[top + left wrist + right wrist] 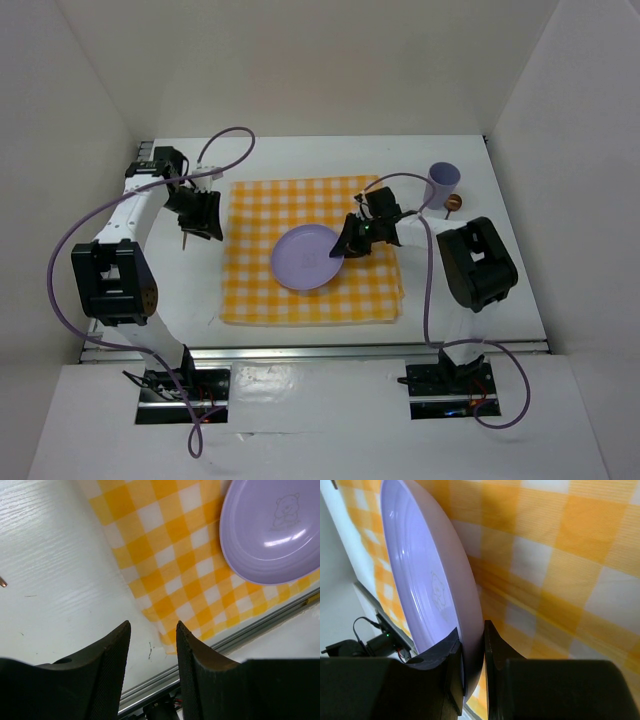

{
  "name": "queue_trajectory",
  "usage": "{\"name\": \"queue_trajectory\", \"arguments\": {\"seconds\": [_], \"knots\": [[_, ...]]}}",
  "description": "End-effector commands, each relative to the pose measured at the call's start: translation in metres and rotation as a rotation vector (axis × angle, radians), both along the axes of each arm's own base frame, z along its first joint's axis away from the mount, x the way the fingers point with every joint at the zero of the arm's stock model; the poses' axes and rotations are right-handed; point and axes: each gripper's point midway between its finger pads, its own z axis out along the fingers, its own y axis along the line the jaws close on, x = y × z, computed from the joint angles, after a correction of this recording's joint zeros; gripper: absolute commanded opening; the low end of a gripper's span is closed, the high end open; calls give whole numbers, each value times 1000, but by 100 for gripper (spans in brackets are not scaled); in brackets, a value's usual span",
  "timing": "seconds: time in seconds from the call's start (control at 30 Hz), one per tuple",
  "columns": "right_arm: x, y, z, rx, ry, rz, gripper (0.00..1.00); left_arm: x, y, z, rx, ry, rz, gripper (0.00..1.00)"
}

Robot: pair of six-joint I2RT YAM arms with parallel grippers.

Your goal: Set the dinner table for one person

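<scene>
While the white desk lies flat across the middle of the walled bay, its metal rail running along the near edge just beyond the arm bases, the left arm reaches over its left part. The left jaws stand released: the wrist view shows a plain gap between the two dark fingers, with nothing in it. They hang over bare desk just beside the left edge of the checked cloth. A thin thing, possibly a piece of cutlery though too small to tell, lies on the desk close to them, on their near side.

The yellow-and-white cloth is spread at the centre of the desk. A lilac plate with a small bear drawn inside sits on its middle. The right arm comes in from the right, and the right jaws are clenched on the plate's right rim, one finger inside the rim and one outside. Whether that rim is lifted off the cloth I cannot tell.

A lilac cup stands upright on bare desk, beyond the cloth's far right corner. A brown round thing lies just beside it on the near side.
</scene>
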Motion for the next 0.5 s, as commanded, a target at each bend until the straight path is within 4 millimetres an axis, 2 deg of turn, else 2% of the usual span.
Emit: {"name": "queue_trajectory", "arguments": {"seconds": [0.0, 0.07, 0.1, 0.23, 0.37, 0.4, 0.43, 0.47], "knots": [[14, 1, 6, 39, -67, 14, 0, 0, -1, 14, -18, -47, -5, 49], [12, -4, -8, -5, -29, 7, 0, -2, -1, 11, -19, -38, -5, 49], [14, -5, -7, -23, -45, 13, 0, -2, -1, 11, -19, -38, -5, 49], [11, -8, -14, -52, -28, 43, 15, -4, -2, 9, -19, -29, -5, 49], [13, -12, -15, -86, -23, 47, 26, -4, -3, 7, -31, -25, -16, 49], [12, -14, -17, -99, -14, 42, 33, -4, -1, 7, -31, -25, -7, 49], [17, -12, -15, -102, -23, 52, 45, -4, -2, 8, -40, -26, -9, 49], [19, -13, -14, -115, -21, 45, 50, -4, -2, 5, -41, -17, -9, 49]]}}
